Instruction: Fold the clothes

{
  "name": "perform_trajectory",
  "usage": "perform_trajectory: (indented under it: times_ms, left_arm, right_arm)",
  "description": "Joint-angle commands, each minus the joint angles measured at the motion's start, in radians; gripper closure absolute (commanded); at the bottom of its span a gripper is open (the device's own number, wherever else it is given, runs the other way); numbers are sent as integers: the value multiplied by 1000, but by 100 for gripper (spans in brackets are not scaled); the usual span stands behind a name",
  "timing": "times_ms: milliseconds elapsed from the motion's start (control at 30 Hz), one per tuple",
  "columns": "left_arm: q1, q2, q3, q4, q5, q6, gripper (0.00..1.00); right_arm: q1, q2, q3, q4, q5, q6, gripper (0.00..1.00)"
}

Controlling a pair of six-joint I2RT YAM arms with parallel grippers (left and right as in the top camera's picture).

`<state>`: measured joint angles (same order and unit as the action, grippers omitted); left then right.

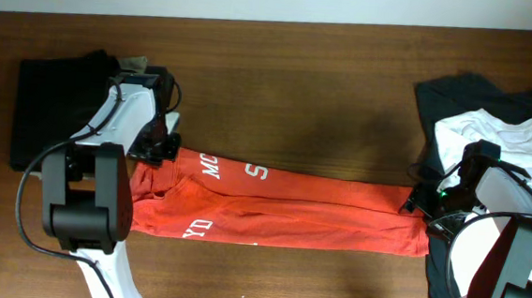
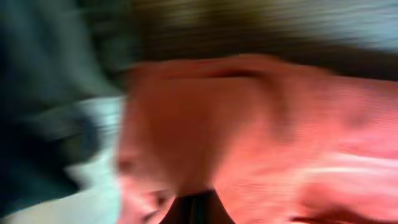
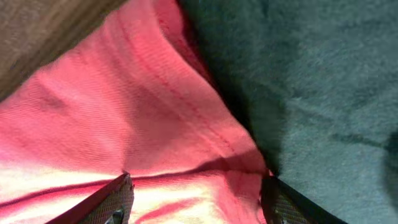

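So, your shirt (image 1: pixel 281 206) lies across the middle of the table (image 1: pixel 325 116) as a long strip, running 9 to 3 o'clock with the lettering up. That explains the arms sitting at opposite ends. The left gripper (image 1: pixel 158 146) is on the upper corner at the 9 o'clock end and the right gripper (image 1: pixel 414 204) is at the 3 o'clock end. My guess is you're letting go of the shirt and leaving it laid out.

The right wrist view shows its fingers (image 3: pixel 115 199) spread apart with the hem corner between them, just let go. The left wrist view is pure blur, so I can't tell if that one's got cloth or not.

Watch the dark garment (image 3: pixel 323 93), which is touching the hem at 3 o'clock, so it'd be easy to snag. The black pile (image 1: pixel 53 106) sits near the left end at 10 o'clock.
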<state>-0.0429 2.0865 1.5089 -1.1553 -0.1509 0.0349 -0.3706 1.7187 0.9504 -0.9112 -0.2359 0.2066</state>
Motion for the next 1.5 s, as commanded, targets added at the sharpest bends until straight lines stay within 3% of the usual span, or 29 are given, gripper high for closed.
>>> perform_trajectory:
  times_ms: [0,67,100,133,200,233,267,300,433,567,633,733,767,800,833,1100,1200,1267,1400,1467]
  left_arm:
    - [56,-23,25,-19,-125,-121,100]
    - [69,-30,68,-37,-45,-116,100]
    - [69,-40,102,-58,72,-62,91]
    - [69,-42,137,-84,167,-25,75]
    - [69,-42,173,-113,287,18,69]
    - [69,-42,174,-113,294,19,69]
    - [69,-42,174,-111,293,29,68]
    - [69,-42,174,-111,293,35,68]
    - [69,-42,174,-93,294,35,68]
    - [69,-42,174,-91,293,35,68]
    - [69,-42,174,-91,294,35,68]
    - [69,-42,174,-91,293,35,67]
    - [69,-42,174,-90,294,35,67]
    - [69,-42,174,-87,293,35,67]
    - [69,-42,174,-83,294,35,67]
    - [69,-42,174,-71,294,35,63]
    - [69,-42,174,-72,293,35,63]
    - [69,-42,174,-79,293,35,63]
    - [69,-42,174,-83,294,35,62]
    - [69,-42,174,-81,293,35,63]
  right_arm:
    - [-3,5,-5,-5,31,9,30]
    - [-3,5,-5,-16,31,9,28]
    - [-3,5,-5,-35,40,8,14]
    - [-3,5,-6,-47,57,11,4]
    - [-3,5,-22,-28,42,8,3]
    - [-3,5,-48,16,-38,-29,5]
    - [-3,5,-97,73,-145,-60,15]
    - [-3,5,-129,97,-161,-60,25]
    - [-3,4,-178,153,-160,-66,48]
    - [-4,0,-85,39,-51,-72,44]
    - [-4,-44,60,-70,35,-71,44]
    - [-68,-55,187,-87,43,-32,46]
    - [-95,-47,187,-86,67,0,57]
    - [-120,-35,186,-84,86,21,77]
    - [-153,-14,182,-76,90,54,85]
    - [-121,104,57,10,27,75,87]
    - [-169,163,50,59,241,235,90]
    - [-278,163,79,79,258,282,91]
    - [-424,163,188,54,91,75,90]
    - [-426,153,264,-15,-63,-132,81]
